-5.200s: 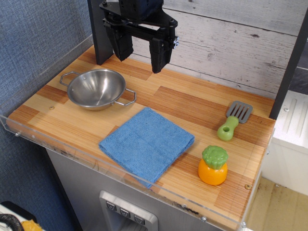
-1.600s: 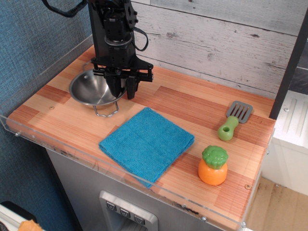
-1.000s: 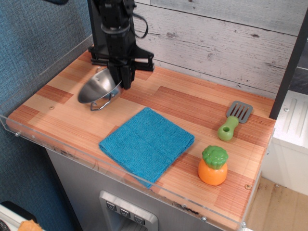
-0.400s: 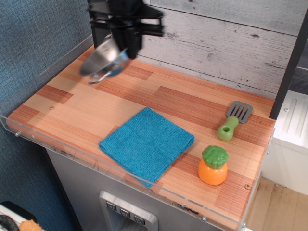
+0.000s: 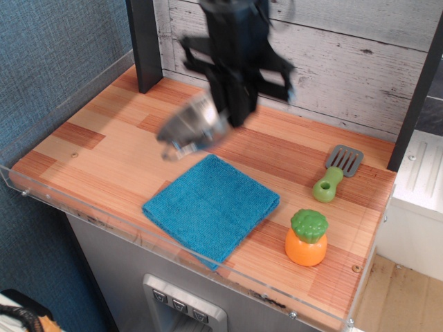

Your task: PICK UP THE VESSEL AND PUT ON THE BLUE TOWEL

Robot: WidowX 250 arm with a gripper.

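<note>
The shiny steel vessel point(image 5: 192, 127) hangs tilted and motion-blurred in the air, held by its rim, just above and behind the far corner of the blue towel point(image 5: 210, 206). The black gripper point(image 5: 232, 111) is shut on the vessel's right edge, with the arm rising behind it. The blue towel lies flat and bare near the front middle of the wooden counter. The vessel's wire handles are too blurred to make out clearly.
A grey spatula with a green handle point(image 5: 335, 172) lies at the right back. An orange toy fruit with a green top point(image 5: 306, 238) stands at the front right. A clear plastic rim point(image 5: 104, 220) edges the counter; a dark post point(image 5: 144, 41) stands back left.
The gripper closed on the vessel at the back left, lifted it tilted off the counter, and has now carried it right and forward toward the towel.
</note>
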